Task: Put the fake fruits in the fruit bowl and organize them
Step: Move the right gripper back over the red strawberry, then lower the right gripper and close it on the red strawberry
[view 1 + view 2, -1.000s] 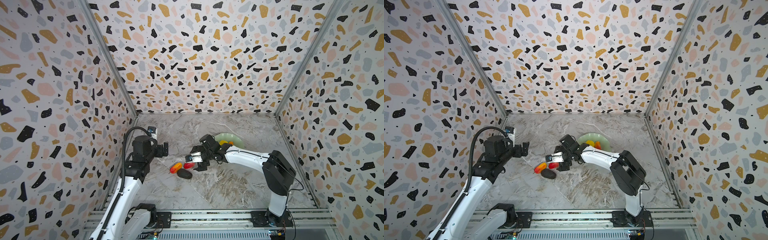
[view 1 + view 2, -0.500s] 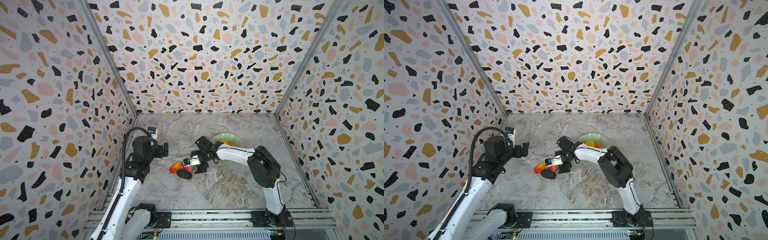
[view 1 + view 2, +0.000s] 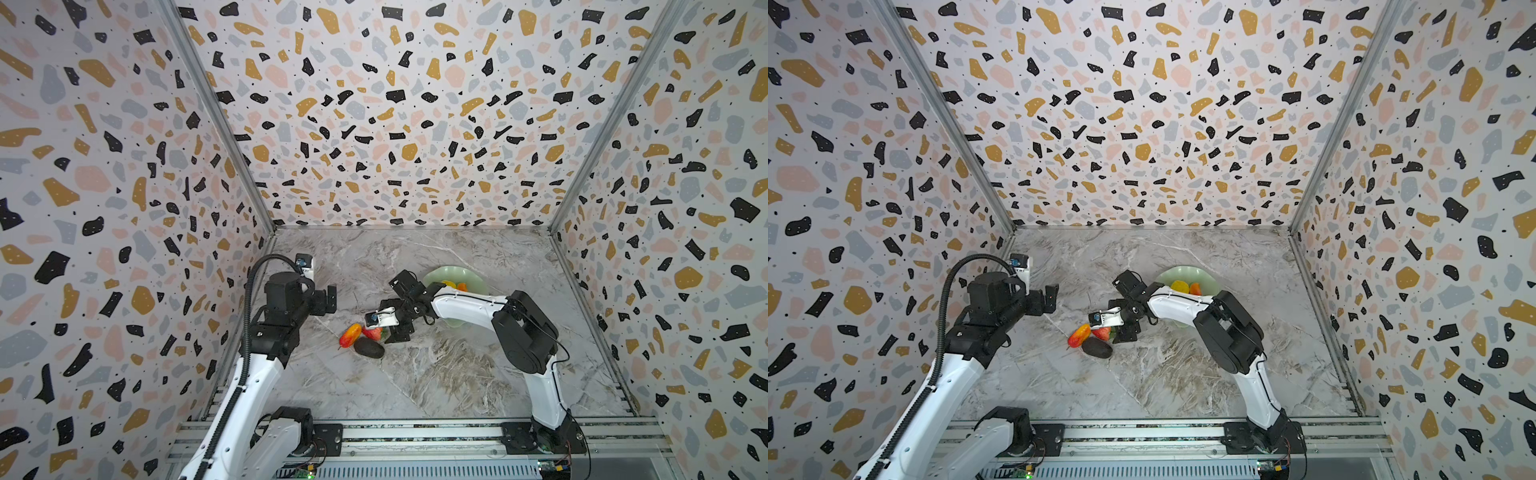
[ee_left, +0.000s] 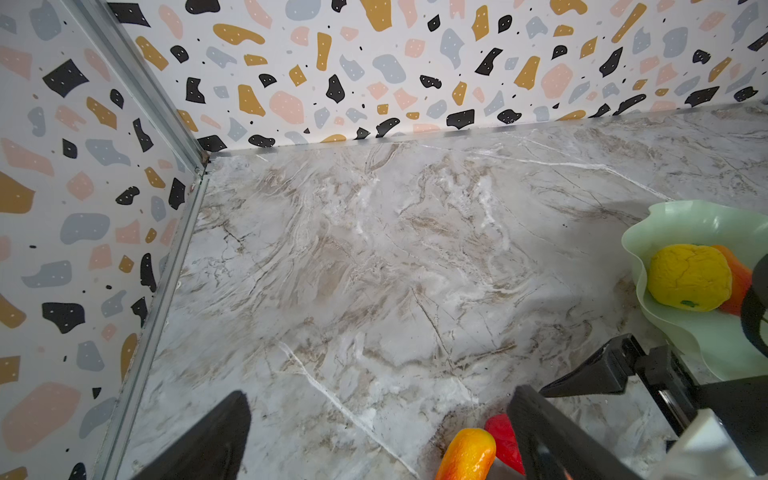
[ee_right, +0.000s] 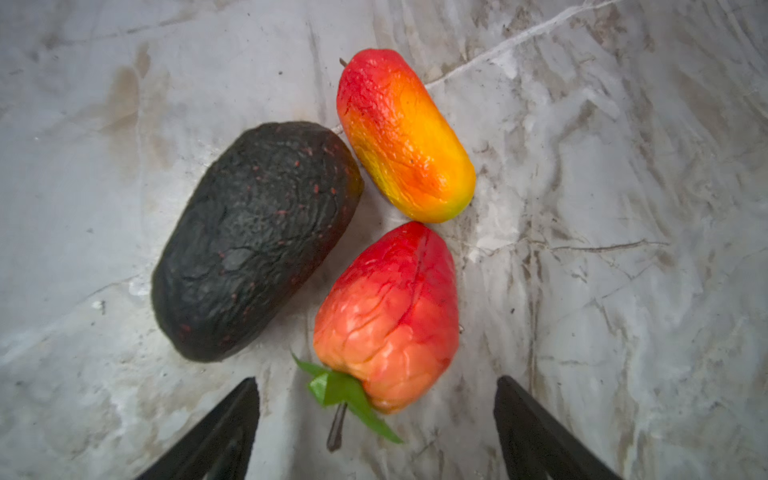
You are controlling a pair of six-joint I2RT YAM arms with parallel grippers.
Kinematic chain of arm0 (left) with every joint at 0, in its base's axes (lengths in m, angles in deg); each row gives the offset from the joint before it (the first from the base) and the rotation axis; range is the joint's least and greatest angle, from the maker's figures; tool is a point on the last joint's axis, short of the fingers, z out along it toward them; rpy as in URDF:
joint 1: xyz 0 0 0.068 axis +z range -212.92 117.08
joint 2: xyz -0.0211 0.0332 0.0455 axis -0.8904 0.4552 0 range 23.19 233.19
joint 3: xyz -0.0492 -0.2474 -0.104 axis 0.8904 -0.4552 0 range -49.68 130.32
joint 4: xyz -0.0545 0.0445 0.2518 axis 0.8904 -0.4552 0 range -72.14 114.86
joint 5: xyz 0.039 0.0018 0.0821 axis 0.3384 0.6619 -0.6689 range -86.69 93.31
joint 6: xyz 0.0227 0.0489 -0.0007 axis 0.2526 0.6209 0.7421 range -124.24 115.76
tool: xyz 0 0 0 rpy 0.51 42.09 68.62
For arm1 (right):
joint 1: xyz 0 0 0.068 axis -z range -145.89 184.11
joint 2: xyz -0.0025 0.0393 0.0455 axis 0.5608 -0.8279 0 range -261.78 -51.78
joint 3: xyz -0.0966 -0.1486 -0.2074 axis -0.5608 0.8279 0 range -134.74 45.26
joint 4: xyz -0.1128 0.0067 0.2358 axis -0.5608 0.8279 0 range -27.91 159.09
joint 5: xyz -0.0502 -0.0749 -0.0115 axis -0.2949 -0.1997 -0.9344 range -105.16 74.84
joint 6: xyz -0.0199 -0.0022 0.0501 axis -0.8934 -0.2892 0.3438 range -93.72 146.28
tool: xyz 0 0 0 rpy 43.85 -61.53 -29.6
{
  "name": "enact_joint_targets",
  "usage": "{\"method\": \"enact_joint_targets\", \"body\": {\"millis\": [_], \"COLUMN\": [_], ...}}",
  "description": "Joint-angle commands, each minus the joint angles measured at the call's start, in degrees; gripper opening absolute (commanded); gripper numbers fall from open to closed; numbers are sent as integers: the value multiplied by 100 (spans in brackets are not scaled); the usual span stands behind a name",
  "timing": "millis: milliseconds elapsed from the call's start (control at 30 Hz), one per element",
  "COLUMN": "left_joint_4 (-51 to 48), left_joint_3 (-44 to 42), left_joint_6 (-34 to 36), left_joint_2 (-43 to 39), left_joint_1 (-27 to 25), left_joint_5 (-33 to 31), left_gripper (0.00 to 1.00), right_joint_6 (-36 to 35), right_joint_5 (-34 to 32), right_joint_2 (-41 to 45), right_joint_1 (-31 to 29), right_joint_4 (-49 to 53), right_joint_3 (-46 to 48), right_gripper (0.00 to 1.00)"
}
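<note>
On the marble tabletop [image 3: 415, 374], a strawberry [image 5: 386, 316], an avocado [image 5: 253, 241] and a mango [image 5: 403, 133] are clustered left of centre in both top views. The right gripper [image 5: 376, 381] is spread wide either side of the strawberry's leafy end, without touching it. The left gripper [image 4: 378, 392] is held wide open and empty. Right of centre, the fruit bowl [image 3: 469, 276] contains a yellow chunk [image 4: 688, 276] and a second mango [image 3: 1195, 289].

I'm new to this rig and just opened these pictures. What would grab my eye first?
The speckled terrazzo walls hit first. Then, midway across the marble table, a dark avocado, a red-yellow mango and a red strawberry lie bunched together, the right tool open at the strawberry's leafy end. Behind to the right, the mint fruit bowl holds a bumpy yellow chunk and a second mango.
</note>
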Motion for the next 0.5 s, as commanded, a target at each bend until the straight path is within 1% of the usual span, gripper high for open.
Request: {"method": "enact_joint_targets", "body": {"millis": [0, 100, 467], "left_joint_4": [223, 219, 222], "left_joint_3": [-51, -53, -62], "left_joint_6": [-37, -32, -36], "left_joint_2": [-60, -68, -74], "left_joint_1": [27, 27, 27], "left_joint_5": [30, 30, 21], "left_gripper": [100, 100, 100], "right_joint_6": [267, 353, 787], "right_joint_5": [55, 38, -389], "right_joint_2": [-19, -81, -226], "right_joint_1": [-40, -69, -130], "right_joint_4": [-180, -298, -851], "right_joint_3": [-132, -141, -114], "right_gripper": [89, 89, 88]}}
